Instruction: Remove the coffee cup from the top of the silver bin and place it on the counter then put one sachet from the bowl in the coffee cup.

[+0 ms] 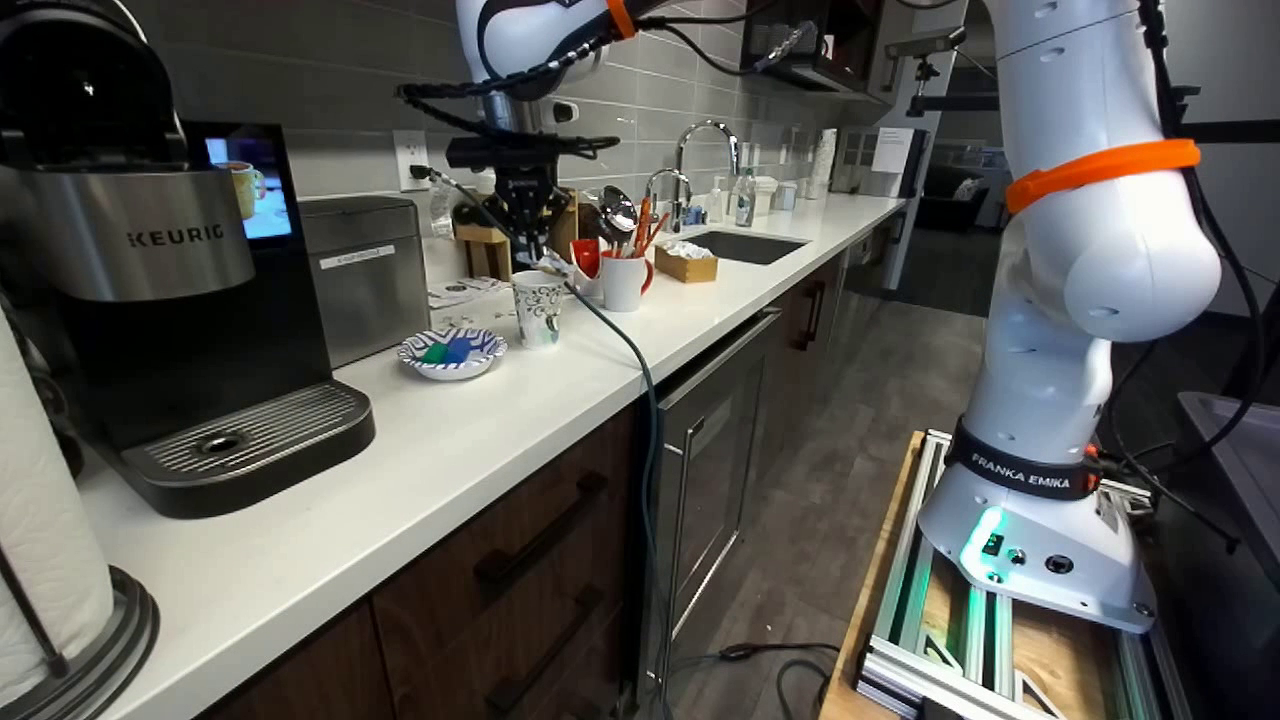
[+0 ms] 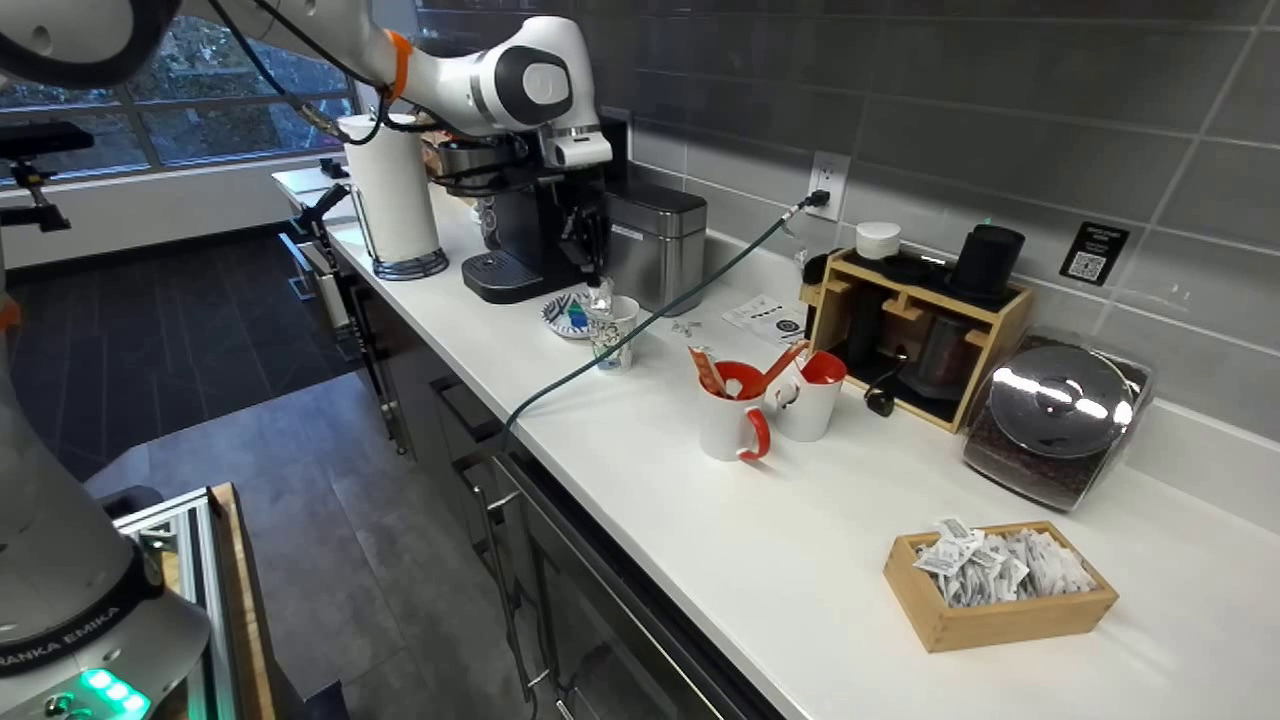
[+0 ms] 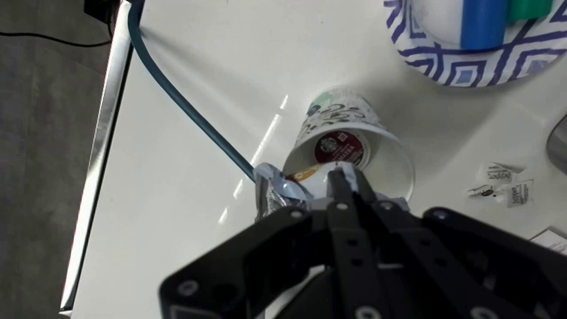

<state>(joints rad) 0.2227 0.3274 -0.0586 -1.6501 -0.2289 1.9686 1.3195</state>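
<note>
Presently jaws pinched together on crinkled sachet (image 3: 310,181) over coffee cup (image 3: 343,113), mid-frame in wrist view, on table (image 3: 266,53); let go with its frame-left end overhanging, it could topple outside

KEURIG runs in dark capitals across the silver front of the coffee machine (image 1: 190,268). On the black band (image 1: 1022,474) at the foot of the robot arm (image 1: 1090,260), white capitals read FRANKA EMIKA in an exterior view; in an exterior view where the frame edge cuts the black band (image 2: 80,632), RANKA EMIKA shows. The label strip (image 1: 357,257) on the silver bin (image 1: 370,295) is too small to read. A black sign (image 2: 1095,252) on the tiled wall (image 2: 950,110) shows a QR code and unreadably fine print. In the wrist view, a dark red coffee-pod lid (image 3: 340,148) inside the coffee cup (image 3: 339,108) carries the Starbucks siren and the letters MATRA, while paper packets (image 3: 519,193) on the counter (image 3: 146,230) show "pepper" twice.
</note>
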